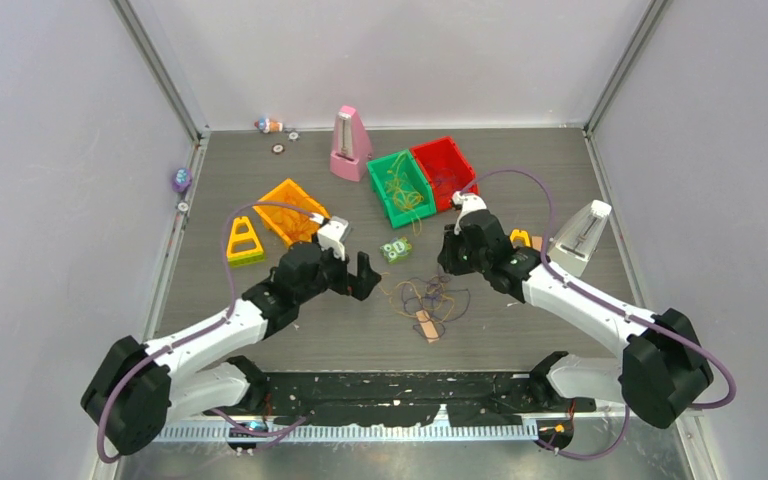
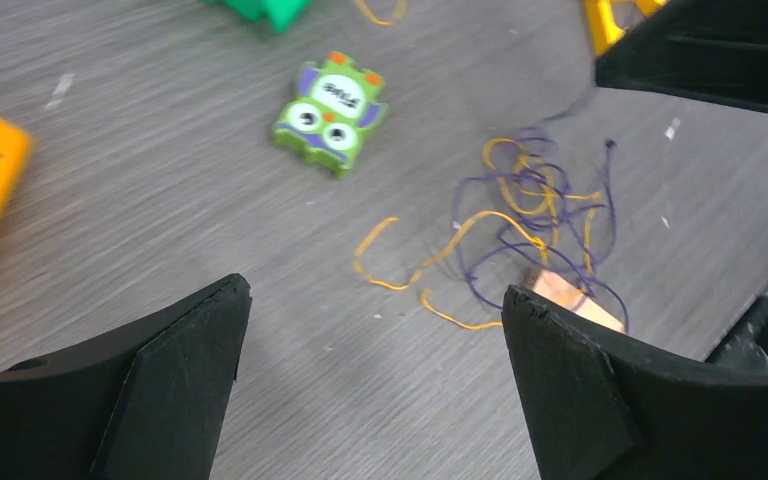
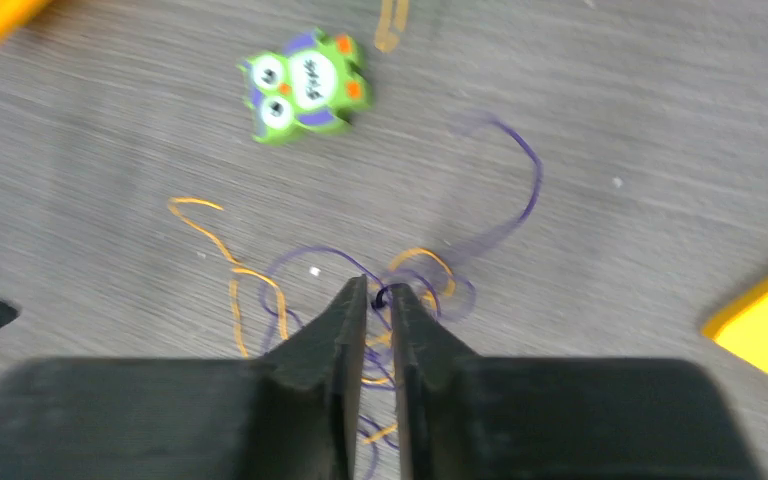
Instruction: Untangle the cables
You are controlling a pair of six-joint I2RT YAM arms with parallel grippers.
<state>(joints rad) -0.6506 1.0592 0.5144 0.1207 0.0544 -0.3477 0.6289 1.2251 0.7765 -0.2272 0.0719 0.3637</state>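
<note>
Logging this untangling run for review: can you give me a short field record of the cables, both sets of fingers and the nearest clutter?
cables: orange and purple strands, loosely tangled on the table
left fingers: wide open, holding nothing, beside the tangle
right fingers: nearly closed, narrow gap, a purple strand at the tips; grip unclear
nearby: green owl toy just beyond the tangle, apart from it

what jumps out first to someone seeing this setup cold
The loose tangle of orange and purple cables in the middle of the table draws the eye first. Next come the green owl toy just behind it and the orange bin, green bin and red bin further back.
</note>
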